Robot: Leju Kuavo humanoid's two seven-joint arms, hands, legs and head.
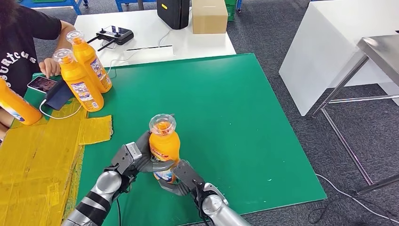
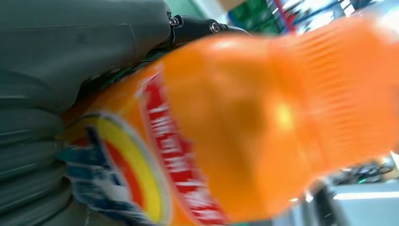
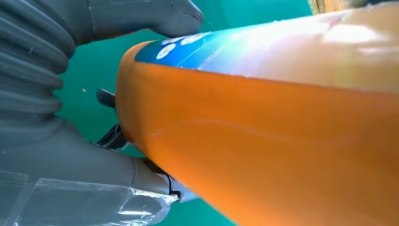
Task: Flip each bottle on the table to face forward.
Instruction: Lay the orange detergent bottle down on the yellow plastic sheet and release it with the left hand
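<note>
The orange bottle (image 1: 164, 149) stands upright near the front edge of the green mat (image 1: 235, 117), its long axis vertical and its clear cap on top. The left hand (image 1: 134, 160) is open beside it on the left at mid-body; the right hand (image 1: 181, 181) clasps its base from the right. Only the right hand is closed, so the left hand moving away seems the coming move. Yellow cardboard (image 1: 37, 160) lies just left of the left arm. Two more orange bottles (image 1: 84, 75) stand close together at far left, beside a person's hand (image 1: 49, 68).
</note>
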